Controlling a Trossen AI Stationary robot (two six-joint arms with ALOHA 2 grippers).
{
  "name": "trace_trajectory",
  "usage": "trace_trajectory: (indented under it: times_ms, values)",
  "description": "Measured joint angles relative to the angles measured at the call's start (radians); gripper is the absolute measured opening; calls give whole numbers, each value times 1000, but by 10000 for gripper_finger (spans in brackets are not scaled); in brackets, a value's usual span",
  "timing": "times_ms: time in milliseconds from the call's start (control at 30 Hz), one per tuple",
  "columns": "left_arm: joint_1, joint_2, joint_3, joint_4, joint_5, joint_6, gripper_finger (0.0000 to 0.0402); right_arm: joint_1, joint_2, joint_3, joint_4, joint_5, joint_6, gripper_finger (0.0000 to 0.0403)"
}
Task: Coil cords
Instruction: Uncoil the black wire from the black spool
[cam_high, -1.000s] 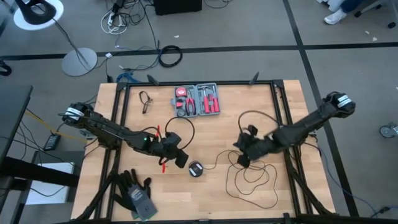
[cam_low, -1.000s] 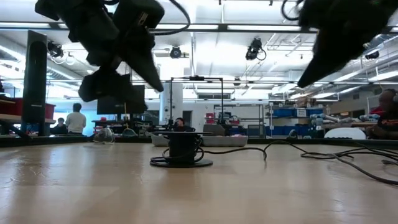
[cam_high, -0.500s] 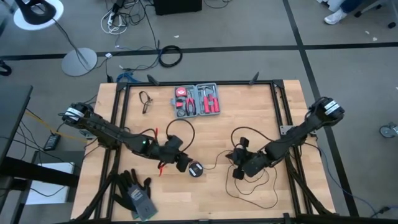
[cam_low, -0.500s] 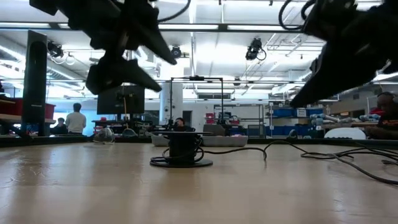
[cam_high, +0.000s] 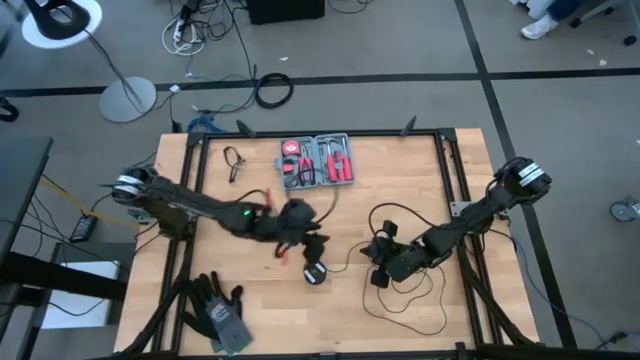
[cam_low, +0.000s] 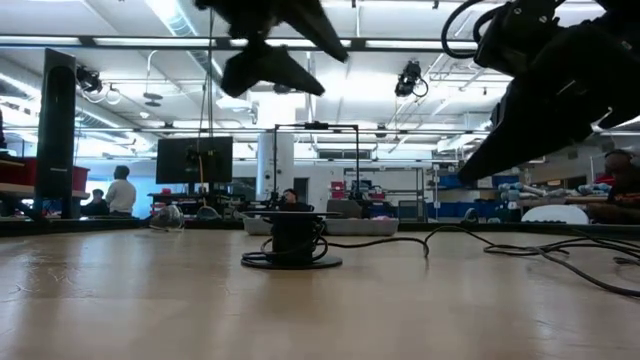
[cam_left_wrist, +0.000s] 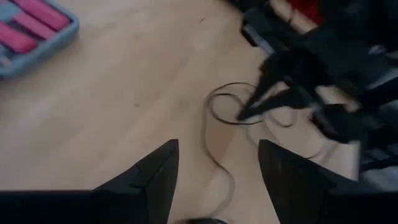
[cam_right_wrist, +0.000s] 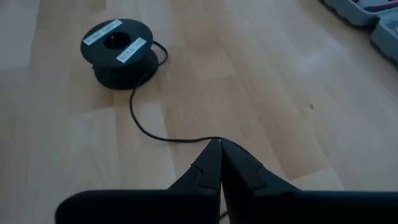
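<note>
- Two arms share the high view: the left gripper (cam_high: 305, 240) hovers just beyond the small black spool (cam_high: 315, 273), while the right gripper (cam_high: 378, 262) sits low over loose loops of cord (cam_high: 405, 290) on the wooden surface (cam_high: 400, 165). A red tool kit (cam_high: 318, 161) lies at the far edge.
- Low view: the spool (cam_low: 292, 240) stands on the surface, wire trailing right, both arms above it.
- Left wrist view: its fingers (cam_left_wrist: 155, 180) are spread wide, empty, probably ready to steady the spool.
- Right wrist view: its fingers (cam_right_wrist: 211, 168) are clenched, empty, above the thin cord (cam_right_wrist: 161, 130), likely to feed it toward the spool (cam_right_wrist: 118, 45).
</note>
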Motion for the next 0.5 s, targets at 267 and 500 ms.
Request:
trace_trajectory:
  times_ms: [267, 500]
  values:
    - [71, 158, 245, -286, 115, 143, 223, 0, -7, 0, -34, -3, 11, 3]
    - [28, 283, 317, -531, 174, 72, 223, -3, -8, 0, -14, -4, 55, 11]
